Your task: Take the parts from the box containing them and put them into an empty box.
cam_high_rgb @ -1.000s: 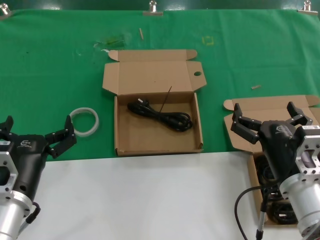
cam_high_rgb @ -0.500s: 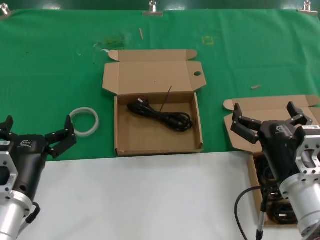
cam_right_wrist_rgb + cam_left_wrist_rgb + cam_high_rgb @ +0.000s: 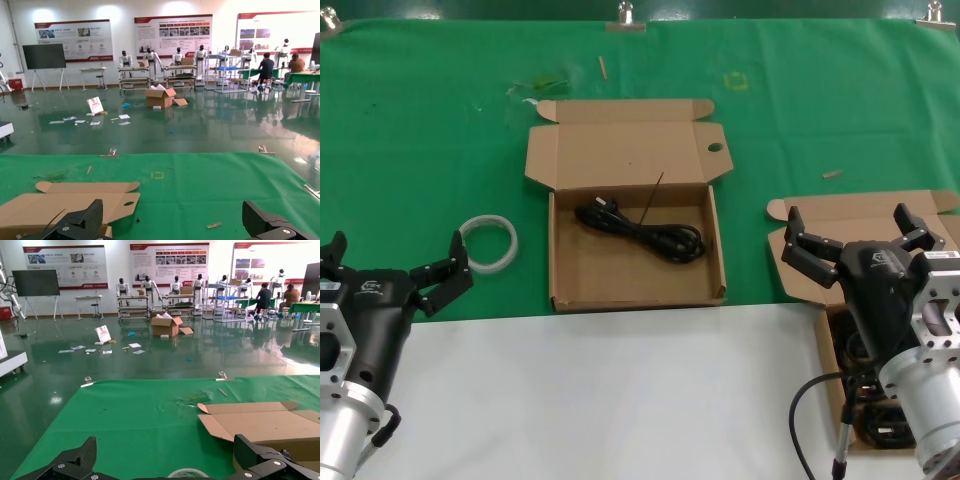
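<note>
The right gripper (image 3: 851, 232) hangs with its fingers spread wide and empty above the source box (image 3: 798, 275) at the right edge of the table (image 3: 620, 400); the remaining cables (image 3: 880, 425) lie coiled in that box, mostly hidden under the arm. The left gripper (image 3: 392, 257) waits low on the left, fingers also wide apart and holding nothing, just beside a white ring (image 3: 488, 243) on the green cloth (image 3: 440, 120). The target box (image 3: 638, 295) sits open mid-table, its lid flap with the round hole folded back, and one cable (image 3: 640, 230) already lies in it. The likely trouble is in the pick: the coils are loose and tangled together, so closing on one could drag a second bundle up or leave a plug end snagged on the box wall, tipping or sliding the light cardboard. With the arm covering most of the box from above, a descent could also land on the raised lid rather than the cables. On the carry, a dangling cable could catch the target box's front wall.
</note>
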Available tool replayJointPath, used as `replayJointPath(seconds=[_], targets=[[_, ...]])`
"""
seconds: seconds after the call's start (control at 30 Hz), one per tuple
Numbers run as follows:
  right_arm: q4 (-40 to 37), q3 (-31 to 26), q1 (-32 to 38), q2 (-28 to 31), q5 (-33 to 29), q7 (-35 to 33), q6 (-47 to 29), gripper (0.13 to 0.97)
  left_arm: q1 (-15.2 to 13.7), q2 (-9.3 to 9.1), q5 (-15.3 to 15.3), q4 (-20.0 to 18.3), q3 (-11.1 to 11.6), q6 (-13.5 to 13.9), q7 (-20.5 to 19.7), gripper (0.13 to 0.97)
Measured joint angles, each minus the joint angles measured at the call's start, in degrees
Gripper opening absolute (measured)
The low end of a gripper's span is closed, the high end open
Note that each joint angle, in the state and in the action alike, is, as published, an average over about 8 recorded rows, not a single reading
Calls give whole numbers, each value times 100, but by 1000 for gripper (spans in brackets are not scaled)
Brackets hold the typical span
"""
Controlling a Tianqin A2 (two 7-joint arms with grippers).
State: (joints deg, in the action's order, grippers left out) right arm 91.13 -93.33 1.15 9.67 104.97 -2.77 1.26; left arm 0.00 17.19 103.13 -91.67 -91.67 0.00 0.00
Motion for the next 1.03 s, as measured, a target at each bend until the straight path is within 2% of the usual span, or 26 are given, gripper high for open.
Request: replayJointPath(seconds=[1.03], targets=[[0, 0, 0, 0, 0, 0, 0, 966, 0, 0, 0, 0, 0, 0, 0, 966]])
